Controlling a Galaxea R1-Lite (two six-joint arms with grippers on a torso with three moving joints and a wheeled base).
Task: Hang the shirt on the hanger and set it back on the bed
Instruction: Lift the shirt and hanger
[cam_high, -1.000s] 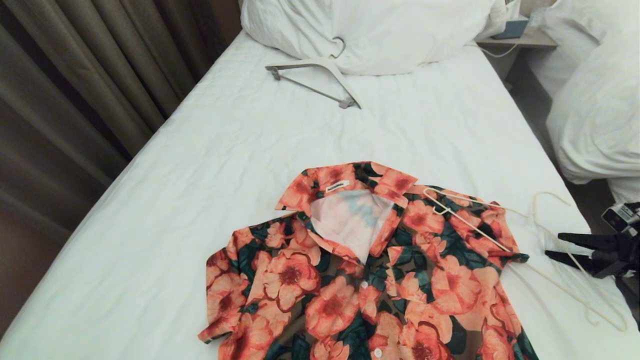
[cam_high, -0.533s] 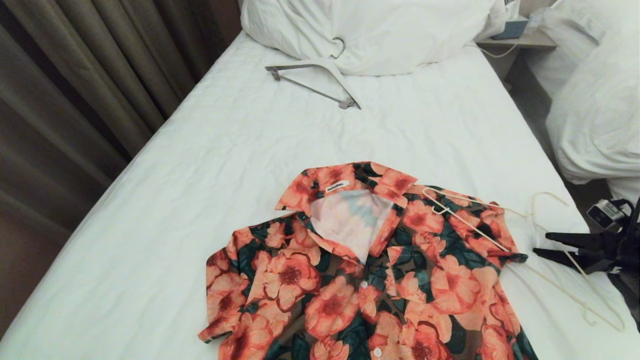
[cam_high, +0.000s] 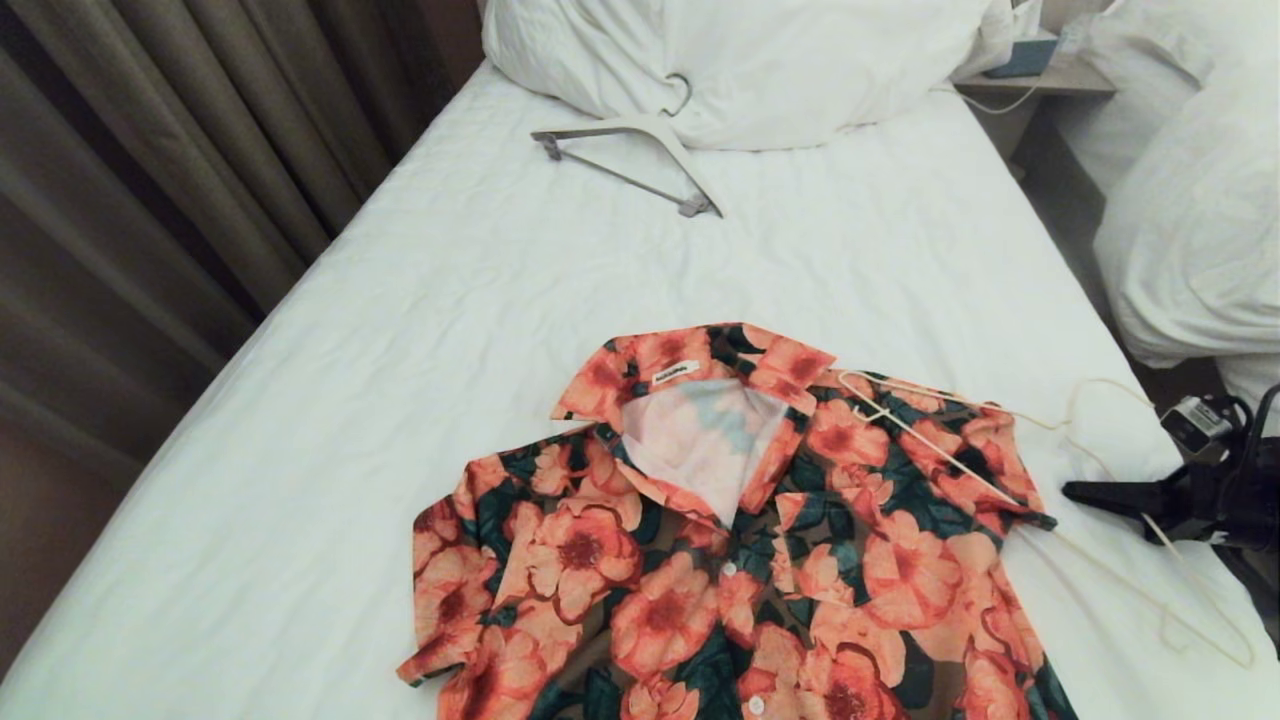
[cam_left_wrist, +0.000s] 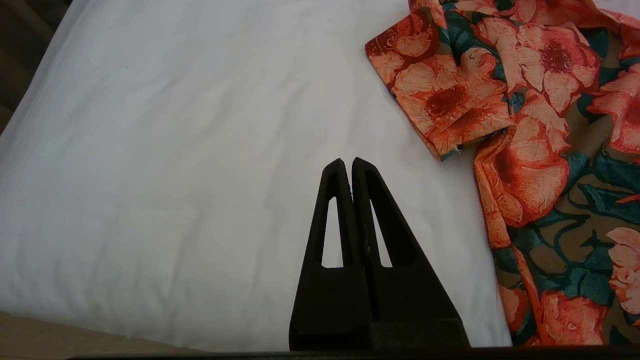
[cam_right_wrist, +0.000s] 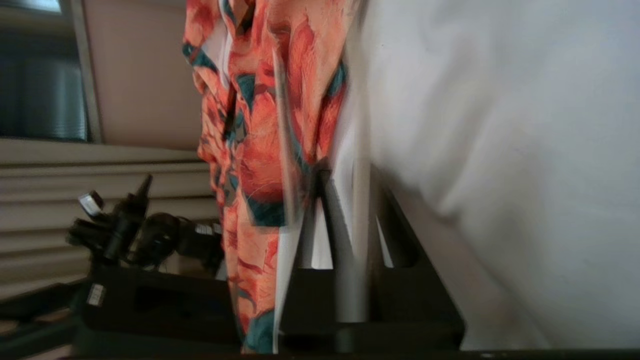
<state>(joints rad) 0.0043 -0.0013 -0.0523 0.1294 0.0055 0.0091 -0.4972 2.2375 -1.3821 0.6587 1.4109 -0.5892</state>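
The floral shirt (cam_high: 700, 560) lies flat and collar-up on the white bed (cam_high: 500, 330). The thin cream wire hanger (cam_high: 935, 447) rests partly on the shirt's right shoulder, and its hook reaches out onto the sheet. At the bed's right edge my right gripper (cam_high: 1075, 490) is closing on the hanger's wire near the neck. In the right wrist view the pale hanger wire (cam_right_wrist: 357, 210) runs between the fingers of the right gripper (cam_right_wrist: 345, 175), with the shirt (cam_right_wrist: 260, 125) just beyond. My left gripper (cam_left_wrist: 347, 162) is shut and empty over bare sheet beside a sleeve of the shirt (cam_left_wrist: 540, 100).
A thicker white hanger with a grey bar (cam_high: 640, 130) lies near the big pillow (cam_high: 760, 60) at the head of the bed. Brown curtains (cam_high: 150, 150) hang along the left. A second bed with heaped bedding (cam_high: 1190, 230) and a nightstand (cam_high: 1030, 75) stand on the right.
My right gripper has slid a little left along the bed's edge and nearly closed its open fingers on the hanger wire. The hanger's hook end has shifted slightly. The shirt has not moved.
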